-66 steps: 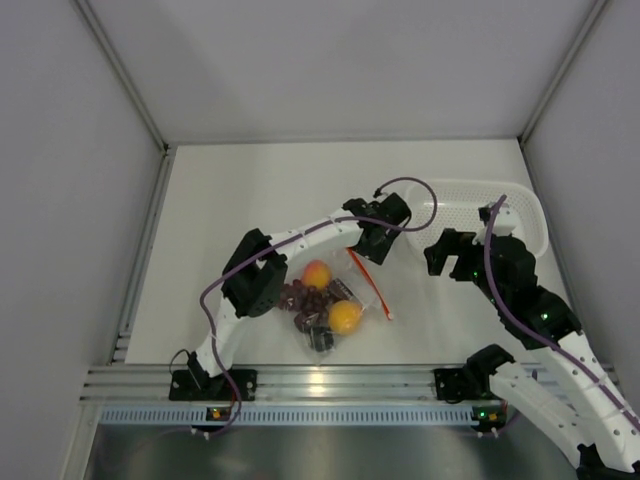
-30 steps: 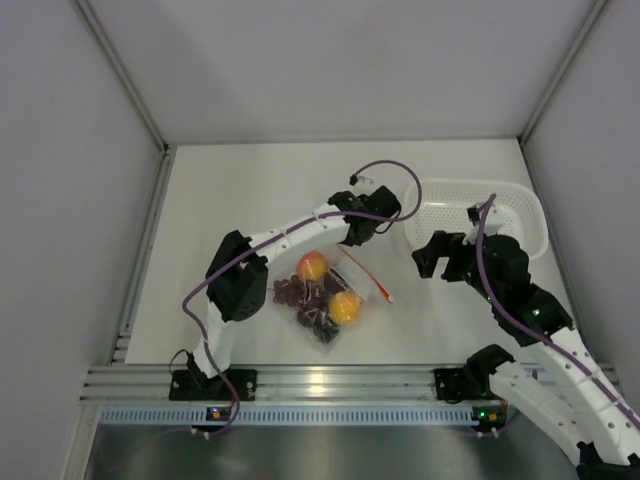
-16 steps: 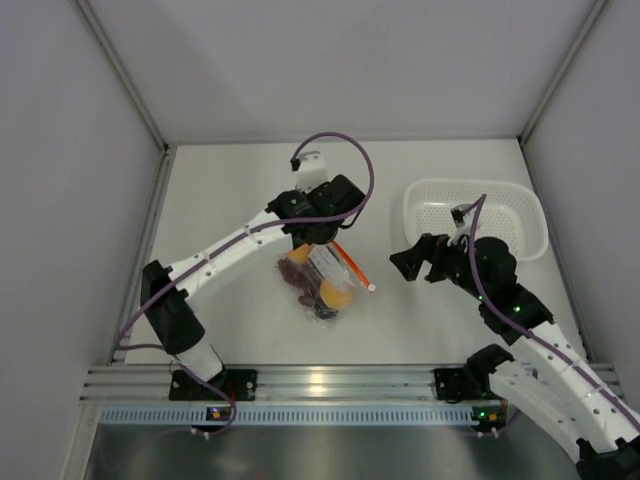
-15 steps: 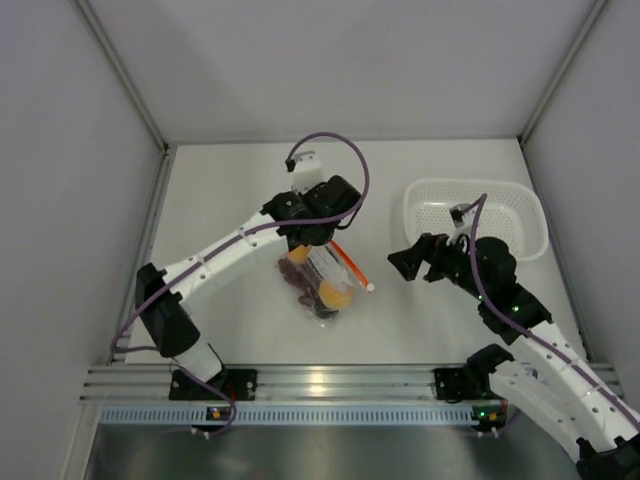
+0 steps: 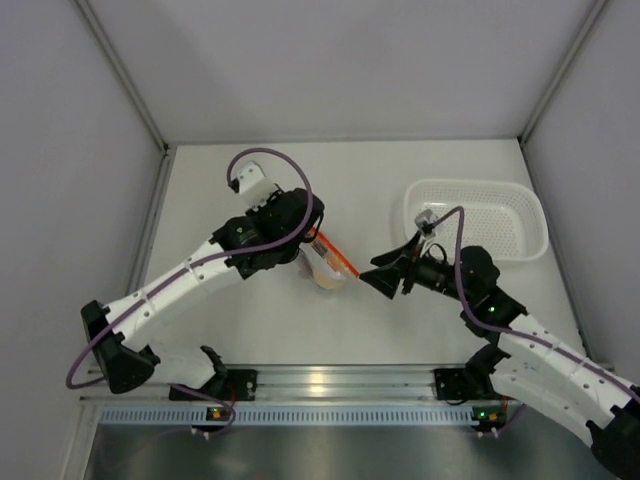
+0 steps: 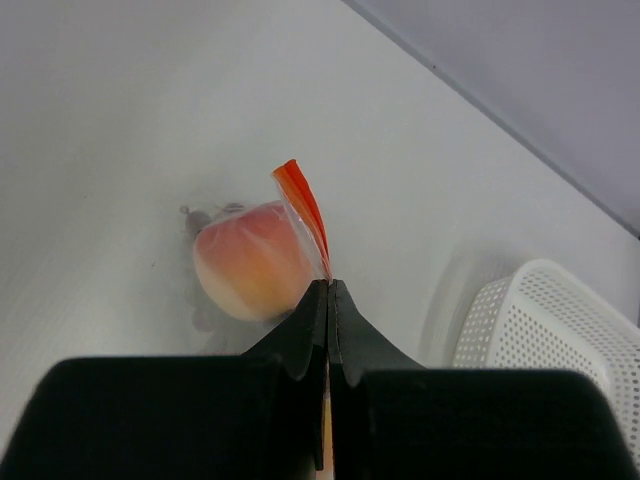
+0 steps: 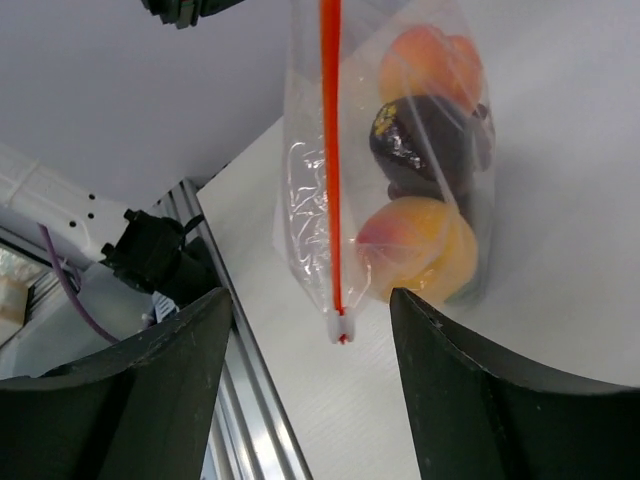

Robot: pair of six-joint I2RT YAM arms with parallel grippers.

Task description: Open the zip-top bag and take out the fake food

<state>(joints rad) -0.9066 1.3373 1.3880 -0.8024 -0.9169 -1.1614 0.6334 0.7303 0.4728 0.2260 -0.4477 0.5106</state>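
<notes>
The zip-top bag [image 5: 326,264] hangs off the table, held by the end of its red zip strip [image 6: 303,205] in my shut left gripper [image 6: 328,288]. Inside it is the fake food: an orange-red peach [image 7: 432,58], a dark grape bunch [image 7: 432,145] and an orange-yellow fruit [image 7: 415,250]. My right gripper [image 7: 310,293] is open just right of the bag in the top view. Its fingers stand on either side of the strip's white slider [image 7: 341,328] without touching it. In the top view the left gripper [image 5: 303,246] sits over the bag's top left.
A white perforated basket [image 5: 480,215] stands at the back right, right of the right gripper, and shows at the right edge of the left wrist view [image 6: 560,330]. The aluminium rail [image 5: 320,382] runs along the near edge, below the hanging bag.
The left arm has lifted the bag off the table and carried it left. The right gripper has come in leftward to the strip's free end, and its jaws have narrowed.
</notes>
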